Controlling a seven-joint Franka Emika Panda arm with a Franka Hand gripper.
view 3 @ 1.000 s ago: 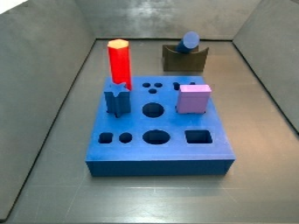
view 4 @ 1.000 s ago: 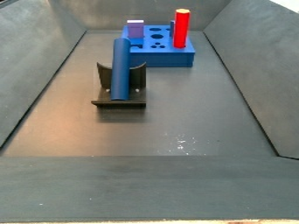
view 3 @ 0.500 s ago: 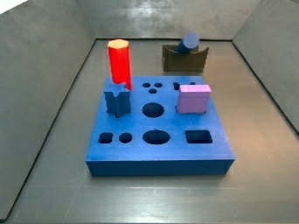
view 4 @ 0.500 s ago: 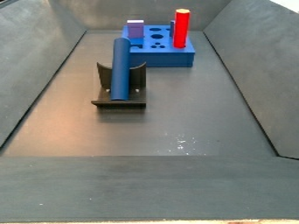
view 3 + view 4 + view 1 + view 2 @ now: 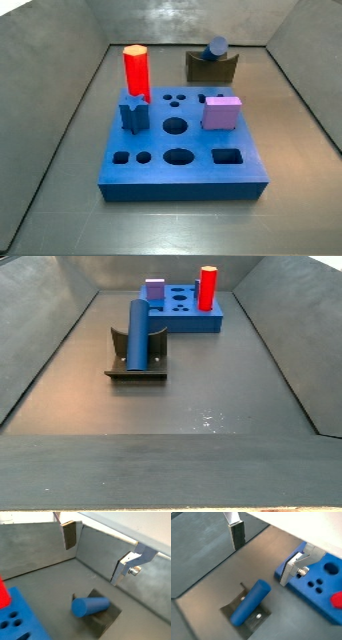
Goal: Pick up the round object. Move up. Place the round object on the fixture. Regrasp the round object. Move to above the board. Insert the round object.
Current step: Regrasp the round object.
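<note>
Peg (image 5: 138,333): blue cylinder resting in the notch of the fixture (image 5: 136,362), apart from the board (image 5: 182,143); also seen at (image 5: 217,46), (image 5: 89,606), (image 5: 250,602).
Long axis: tilted, leaning in the fixture; lower end on the base plate, upper round end raised and pointing toward the board in a side view.
Gripper (image 5: 264,547): above the tray, well clear of the peg; fingers (image 5: 69,535) spread wide with nothing between them; not visible in either side view.
Board contents: red peg (image 5: 135,68), lilac cube (image 5: 222,112) and short dark-blue peg (image 5: 132,110) stand in holes.
Writing: none legible.
</note>
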